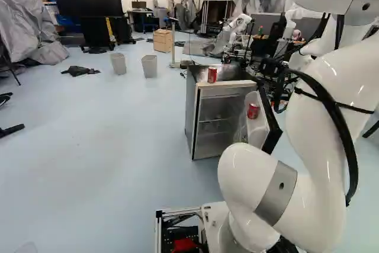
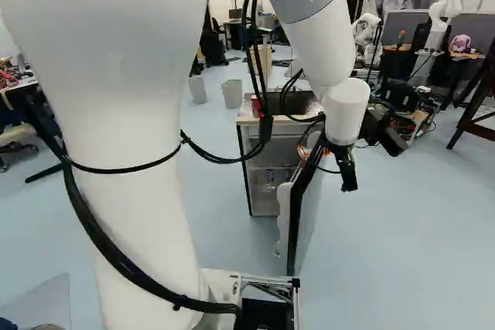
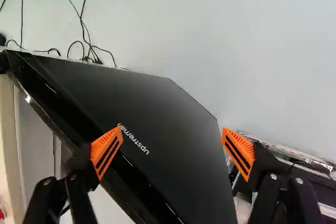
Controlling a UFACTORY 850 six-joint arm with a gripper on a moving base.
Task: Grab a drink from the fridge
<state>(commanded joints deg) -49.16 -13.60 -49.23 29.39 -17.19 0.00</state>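
Two red cans are showing in the left base view. One, the upper can (image 1: 212, 74), is standing upright on top of the fridge (image 1: 190, 111), where it is staying easy to reach from above. The other, the door can (image 1: 253, 111), is sitting on the inside of the open door (image 1: 259, 130), probably in a rack that is keeping it from tipping out. Being in the fridge, that one is looking like the drink the task is asking for. The door is standing out towards the base, so the shelves inside are lying bare to the arm (image 1: 317, 164).

In the right base view, the arm is reaching forward and bending down at its wrist, beside the door's outer side. It is hanging there, I judge, because that spot is suiting a push on the door better than a grab at a can. The black cables (image 2: 220, 158) are looping loosely, presumably giving the joints slack for turning.

In the wrist view, the pincer (image 3: 172, 136) is holding its two fingers wide apart and pinching nothing. The door's dark outer face is filling the space beyond and between them; whether either finger is touching it, I cannot tell. Getting the drink is calling for a move round to the door's inner side, without knocking the door shut.
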